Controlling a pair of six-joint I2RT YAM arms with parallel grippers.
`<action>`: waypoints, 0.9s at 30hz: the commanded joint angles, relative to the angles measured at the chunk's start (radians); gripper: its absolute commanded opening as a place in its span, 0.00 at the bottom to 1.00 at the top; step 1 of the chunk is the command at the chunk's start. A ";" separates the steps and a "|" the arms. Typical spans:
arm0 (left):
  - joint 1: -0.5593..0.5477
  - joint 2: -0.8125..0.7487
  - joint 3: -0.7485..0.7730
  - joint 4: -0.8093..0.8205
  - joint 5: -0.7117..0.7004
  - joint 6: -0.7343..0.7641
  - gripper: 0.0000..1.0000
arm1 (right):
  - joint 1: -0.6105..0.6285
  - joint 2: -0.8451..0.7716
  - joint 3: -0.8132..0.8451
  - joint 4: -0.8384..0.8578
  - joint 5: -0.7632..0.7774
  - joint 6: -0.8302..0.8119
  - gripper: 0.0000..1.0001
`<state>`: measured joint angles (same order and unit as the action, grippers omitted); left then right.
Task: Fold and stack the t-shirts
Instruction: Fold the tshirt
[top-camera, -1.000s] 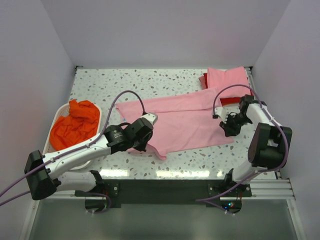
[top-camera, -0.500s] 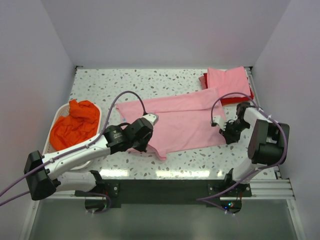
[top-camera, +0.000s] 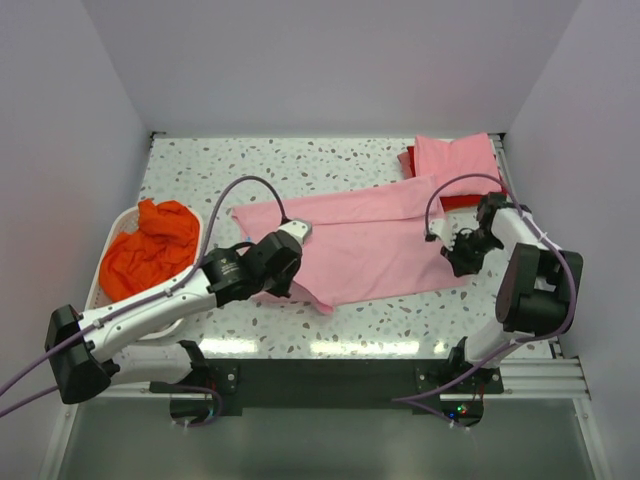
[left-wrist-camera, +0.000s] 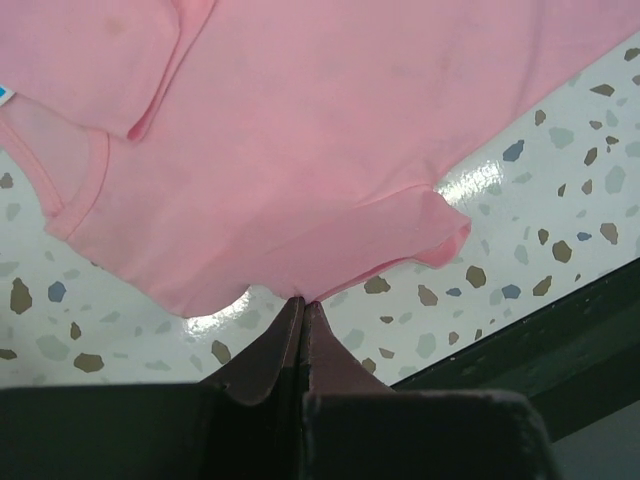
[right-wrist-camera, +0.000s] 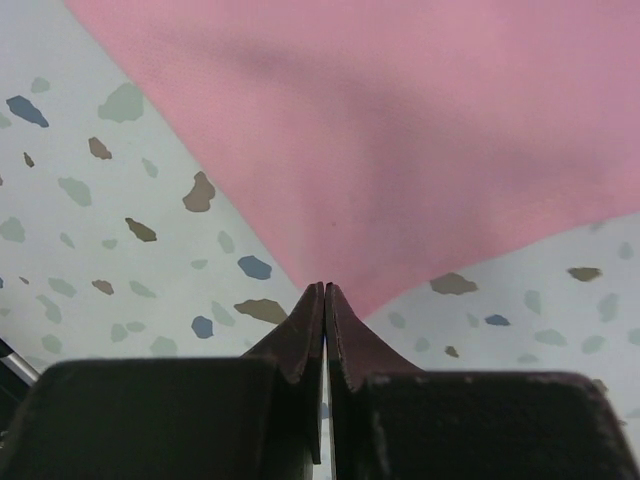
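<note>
A light pink t-shirt (top-camera: 370, 245) lies spread across the middle of the table. My left gripper (top-camera: 285, 280) is shut on its near left edge; in the left wrist view the jaws (left-wrist-camera: 303, 302) pinch the hem just beside a sleeve (left-wrist-camera: 425, 228). My right gripper (top-camera: 458, 255) is shut on the shirt's right corner, and the right wrist view shows the closed tips (right-wrist-camera: 324, 290) at the point of the pink cloth (right-wrist-camera: 400, 150). A folded pink shirt (top-camera: 455, 160) rests on a red one (top-camera: 468, 202) at the back right. An orange shirt (top-camera: 150, 250) is crumpled in the basket.
The white slotted laundry basket (top-camera: 203, 225) stands at the left edge of the speckled table (top-camera: 260, 165). White walls close in the back and both sides. The dark front rail (top-camera: 330, 375) runs along the near edge between the arm bases.
The right gripper's jaws have closed onto the shirt's right corner after dipping toward it. The left arm has barely moved, still gripping the near edge.
</note>
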<state>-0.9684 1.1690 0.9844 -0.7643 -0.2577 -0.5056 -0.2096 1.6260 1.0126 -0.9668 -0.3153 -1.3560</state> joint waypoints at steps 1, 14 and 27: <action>0.023 -0.025 0.060 0.046 -0.048 0.041 0.00 | -0.001 -0.034 0.087 -0.036 -0.059 0.029 0.00; 0.091 -0.017 0.093 0.092 -0.008 0.082 0.00 | -0.001 0.003 0.069 -0.089 -0.007 -0.034 0.24; 0.089 -0.031 0.048 0.106 0.028 0.072 0.00 | 0.018 0.092 -0.068 0.094 0.084 0.007 0.14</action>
<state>-0.8837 1.1664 1.0359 -0.7086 -0.2394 -0.4484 -0.2024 1.6840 0.9802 -0.9600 -0.2790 -1.3621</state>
